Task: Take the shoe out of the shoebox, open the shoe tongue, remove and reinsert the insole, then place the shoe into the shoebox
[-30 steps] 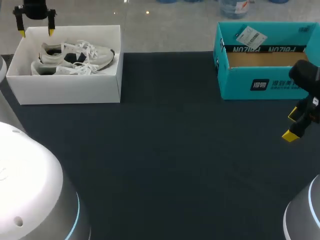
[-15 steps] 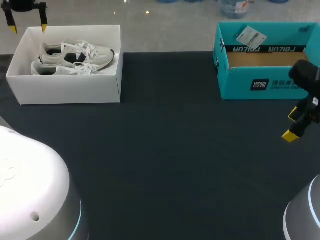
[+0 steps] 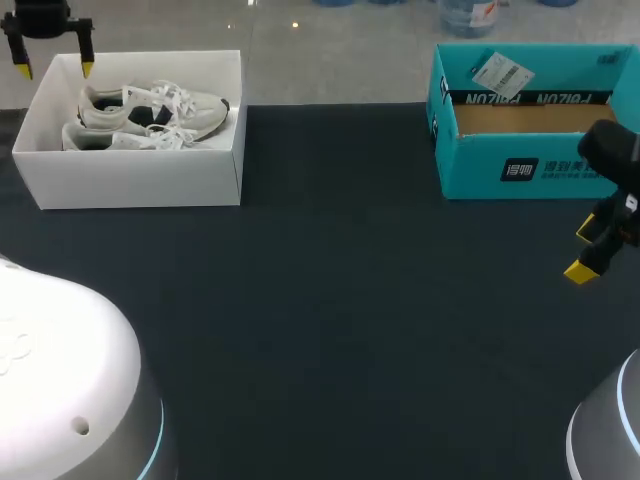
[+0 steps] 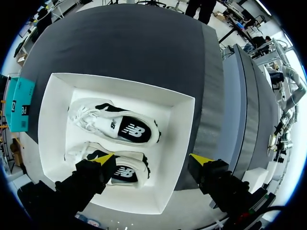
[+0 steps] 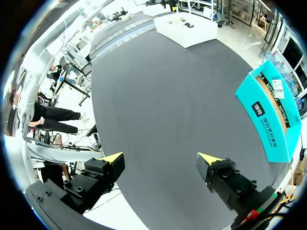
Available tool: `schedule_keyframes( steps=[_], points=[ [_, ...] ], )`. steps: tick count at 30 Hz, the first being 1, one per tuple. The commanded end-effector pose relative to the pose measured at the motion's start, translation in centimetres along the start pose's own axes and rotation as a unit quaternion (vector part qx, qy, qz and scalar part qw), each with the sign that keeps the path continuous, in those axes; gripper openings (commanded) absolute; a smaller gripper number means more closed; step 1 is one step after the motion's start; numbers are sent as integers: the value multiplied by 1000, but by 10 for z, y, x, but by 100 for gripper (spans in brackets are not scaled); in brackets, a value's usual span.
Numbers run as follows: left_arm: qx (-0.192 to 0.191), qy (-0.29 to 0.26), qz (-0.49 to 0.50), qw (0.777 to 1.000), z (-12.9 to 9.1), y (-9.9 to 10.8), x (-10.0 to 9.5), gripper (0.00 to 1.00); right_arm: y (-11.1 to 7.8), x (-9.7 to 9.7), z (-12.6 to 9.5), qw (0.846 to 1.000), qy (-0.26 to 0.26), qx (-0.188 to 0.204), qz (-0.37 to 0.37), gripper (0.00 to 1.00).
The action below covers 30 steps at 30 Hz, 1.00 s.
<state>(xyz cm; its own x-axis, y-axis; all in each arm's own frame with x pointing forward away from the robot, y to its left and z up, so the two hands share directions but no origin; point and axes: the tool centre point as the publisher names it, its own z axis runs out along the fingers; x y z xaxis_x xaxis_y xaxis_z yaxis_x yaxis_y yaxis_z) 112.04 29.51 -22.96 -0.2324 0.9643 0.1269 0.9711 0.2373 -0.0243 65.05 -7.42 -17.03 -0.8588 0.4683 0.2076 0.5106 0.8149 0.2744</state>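
A white shoebox (image 3: pixel 140 175) stands at the table's far left and holds two white sneakers with black patches (image 3: pixel 150 115), lying side by side. My left gripper (image 3: pixel 50 60) hangs open above the box's far left corner. In the left wrist view both sneakers (image 4: pixel 117 129) lie in the white box (image 4: pixel 180 143) below the open left gripper (image 4: pixel 152 159), with one fingertip (image 4: pixel 103 159) over the nearer shoe. My right gripper (image 3: pixel 590 250) is open, high over the table at the right edge. The right gripper (image 5: pixel 160 157) shows nothing between its fingers, and the white box (image 5: pixel 187 28) is far ahead.
A teal cardboard box (image 3: pixel 530 160) stands open at the far right, with a paper tag (image 3: pixel 500 72) on its back wall. It also shows beside the right gripper as the teal box (image 5: pixel 271 115). Dark cloth (image 3: pixel 340 300) covers the table between the two boxes.
My left gripper has moved left and slightly back, from over the box's rear wall to its far left corner. The right arm has kept still.
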Motion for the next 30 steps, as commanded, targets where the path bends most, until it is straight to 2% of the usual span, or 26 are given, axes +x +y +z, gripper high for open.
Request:
schedule_keyframes(
  steps=[1,6,13,19,30],
  points=[
    [-33,-7,2,999,18,-7,9,100,2,-2,1,1000,1,3,1,100],
    [-10,-5,18,1000,36,-10,14,100,2,-2,1,1000,1,3,1,100],
    [14,5,29,999,60,-13,10,100,2,-2,1,1000,1,3,1,100],
    [20,5,32,999,77,-17,5,100,2,-2,1,1000,1,3,1,100],
    [29,11,34,999,111,-12,-1,100,2,-2,1,1000,1,3,1,100]
  ],
)
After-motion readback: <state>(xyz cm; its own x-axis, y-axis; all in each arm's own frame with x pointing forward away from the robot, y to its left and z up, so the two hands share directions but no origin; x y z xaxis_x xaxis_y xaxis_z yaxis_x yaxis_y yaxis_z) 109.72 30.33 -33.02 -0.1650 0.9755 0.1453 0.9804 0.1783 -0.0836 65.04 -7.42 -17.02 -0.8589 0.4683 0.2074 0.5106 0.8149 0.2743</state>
